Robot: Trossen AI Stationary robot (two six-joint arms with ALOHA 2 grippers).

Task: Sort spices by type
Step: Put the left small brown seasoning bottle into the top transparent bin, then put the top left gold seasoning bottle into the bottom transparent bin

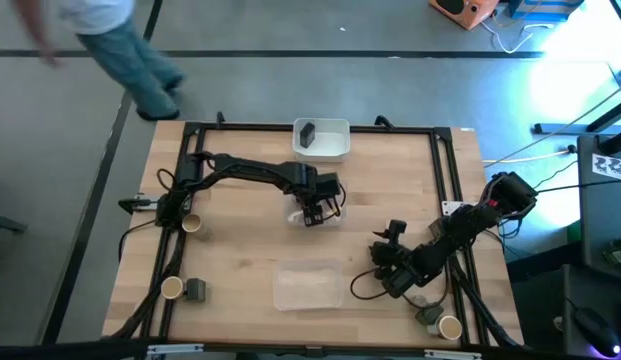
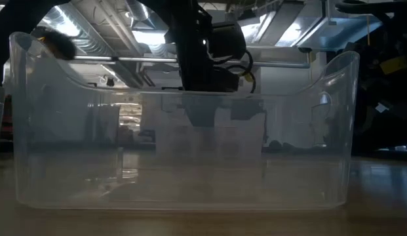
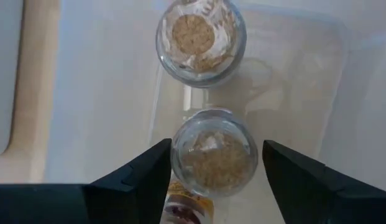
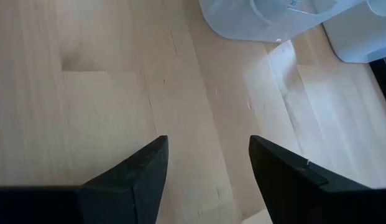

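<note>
My left gripper (image 1: 315,207) is open over a small clear tray (image 1: 320,215) at the table's middle. In the left wrist view two round glass jars of tan spice stand in that tray: one (image 3: 212,153) between my fingertips, the other (image 3: 201,38) farther on. My fingers stand on either side of the nearer jar. A dark blocky container (image 1: 307,135) stands in the white tray (image 1: 335,150) at the far edge. Tan-topped jars (image 1: 192,223) (image 1: 172,288) and a grey container (image 1: 197,291) stand at the left. My right gripper (image 1: 390,243) (image 4: 208,168) is open and empty over bare wood.
A larger clear tray (image 1: 308,285) lies near the front edge and fills the low view (image 2: 183,151). A tan-topped jar (image 1: 450,327) and a grey thing (image 1: 428,315) stand at the near right corner. A person (image 1: 110,40) stands beyond the far left corner.
</note>
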